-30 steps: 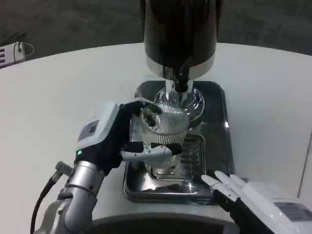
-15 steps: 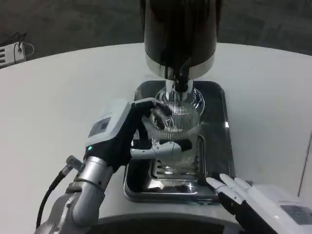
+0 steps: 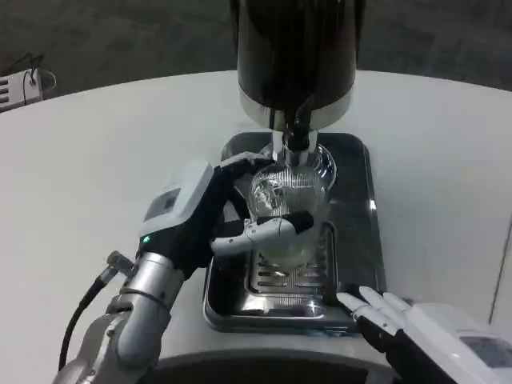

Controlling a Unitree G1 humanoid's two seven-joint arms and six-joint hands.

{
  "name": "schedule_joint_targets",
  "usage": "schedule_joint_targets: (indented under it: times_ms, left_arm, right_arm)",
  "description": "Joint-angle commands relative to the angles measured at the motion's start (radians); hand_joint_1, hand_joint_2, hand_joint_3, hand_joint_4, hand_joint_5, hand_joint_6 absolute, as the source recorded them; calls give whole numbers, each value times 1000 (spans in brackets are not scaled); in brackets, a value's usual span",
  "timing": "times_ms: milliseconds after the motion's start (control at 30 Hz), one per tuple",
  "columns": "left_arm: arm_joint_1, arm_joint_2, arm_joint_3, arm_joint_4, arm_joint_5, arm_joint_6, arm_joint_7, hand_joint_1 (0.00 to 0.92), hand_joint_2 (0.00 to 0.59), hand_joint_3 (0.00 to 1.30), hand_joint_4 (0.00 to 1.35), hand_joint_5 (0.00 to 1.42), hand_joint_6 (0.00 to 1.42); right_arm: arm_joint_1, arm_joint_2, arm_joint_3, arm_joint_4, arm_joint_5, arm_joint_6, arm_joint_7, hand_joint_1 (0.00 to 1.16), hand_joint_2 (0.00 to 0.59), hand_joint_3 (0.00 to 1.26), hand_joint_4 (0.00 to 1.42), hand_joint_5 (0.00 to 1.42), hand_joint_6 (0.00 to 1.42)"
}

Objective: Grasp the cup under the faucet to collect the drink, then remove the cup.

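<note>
A clear ribbed cup (image 3: 290, 200) sits over the drip tray (image 3: 352, 240), right below the black faucet (image 3: 298, 142) of the dark drink dispenser (image 3: 296, 56). My left hand (image 3: 210, 214) is opening around the cup from its left side, thumb across the front and fingers around the back. My right hand (image 3: 416, 332) rests at the tray's near right corner, fingers stretched flat and holding nothing. Whether liquid is in the cup cannot be told.
The steel tray's grille (image 3: 290, 278) lies in front of the cup. The white table (image 3: 96, 160) spreads wide on the left and on the right. A cable (image 3: 80, 320) hangs from my left forearm. A white box (image 3: 16, 84) sits far left.
My left hand has nudged the cup slightly right, to directly beneath the faucet. The right hand has barely moved.
</note>
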Motion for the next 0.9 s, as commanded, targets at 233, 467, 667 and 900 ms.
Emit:
schedule_joint_targets:
  times_ms: [233, 467, 667, 900]
  left_arm:
    - [17, 31, 9, -23, -52, -33, -39, 114, 3, 313, 247, 581, 1029]
    - [114, 64, 69, -176, -136, -43, -87, 69, 13, 285, 232, 486, 867]
    - [218, 70, 149, -377, -231, -52, -124, 24, 24, 281, 255, 425, 669]
    - [223, 68, 207, -532, -396, -55, -221, 0, 36, 308, 294, 385, 455]
  right_arm:
    - [-17, -26, 12, -15, 15, 39, 11, 563, 458, 85, 0, 0, 0]
    - [-33, -40, 10, -12, 21, 58, 4, 562, 455, 85, 0, 0, 0]
    - [-48, -55, 11, -5, 28, 76, 0, 562, 453, 85, 0, 0, 0]
    - [-68, -60, 20, 7, 28, 84, -4, 562, 453, 85, 0, 0, 0]
